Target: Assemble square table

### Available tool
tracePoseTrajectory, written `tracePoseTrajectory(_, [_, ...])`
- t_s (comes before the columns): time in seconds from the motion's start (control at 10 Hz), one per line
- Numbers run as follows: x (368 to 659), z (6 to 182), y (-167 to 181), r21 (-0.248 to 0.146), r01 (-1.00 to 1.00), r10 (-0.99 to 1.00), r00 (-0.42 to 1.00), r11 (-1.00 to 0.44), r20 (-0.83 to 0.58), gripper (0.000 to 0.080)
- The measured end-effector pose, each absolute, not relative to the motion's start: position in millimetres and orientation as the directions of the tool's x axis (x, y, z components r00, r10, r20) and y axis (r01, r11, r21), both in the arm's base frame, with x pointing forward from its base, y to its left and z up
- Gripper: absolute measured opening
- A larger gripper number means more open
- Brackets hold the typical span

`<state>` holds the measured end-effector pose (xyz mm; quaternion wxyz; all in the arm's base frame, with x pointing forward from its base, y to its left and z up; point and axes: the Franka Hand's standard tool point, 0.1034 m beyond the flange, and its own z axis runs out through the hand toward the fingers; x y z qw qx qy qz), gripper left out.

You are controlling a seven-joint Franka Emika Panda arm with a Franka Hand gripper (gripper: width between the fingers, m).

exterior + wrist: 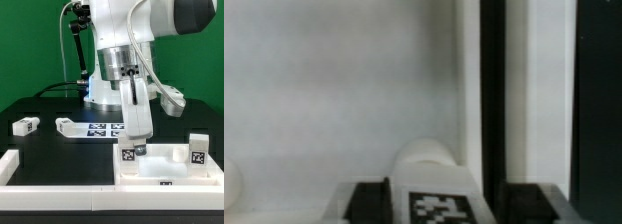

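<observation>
The white square table top (pixel 168 166) with its raised rim lies at the exterior view's lower right. One white leg (pixel 197 148) with a tag stands upright on its right side. My gripper (pixel 133 143) reaches straight down at the top's left corner and is shut on another tagged leg (pixel 129 154), which stands upright there. In the wrist view this leg (pixel 436 185) sits between my dark fingers (pixel 377 203), its tag facing the camera, with the top's flat white surface (pixel 331 100) beyond it. A third leg (pixel 25 126) lies loose on the black table at the left.
The marker board (pixel 101 128) lies flat behind the gripper, near the robot's base. A small white part (pixel 66 123) rests at its left end. A long white border rail (pixel 45 172) runs along the front left, beside the table top.
</observation>
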<state>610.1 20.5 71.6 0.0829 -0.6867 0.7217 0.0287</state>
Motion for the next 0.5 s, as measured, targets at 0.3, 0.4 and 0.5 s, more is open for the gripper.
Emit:
tracePoseTrajectory(0.3, [608.8, 70.0, 23.3, -0.099, -0.993, -0.987, 0.085, -0.071, -0.138, 0.0448])
tracePoseTrajectory(0.4, [606.5, 68.2, 26.0, -0.122, -0.974, -0.972, 0.205, -0.191, -0.112, 0.0574])
tracePoseTrajectory(0.5, [605.3, 67.2, 26.7, -0.131, -0.939, -0.940, 0.330, -0.317, -0.088, 0.0574])
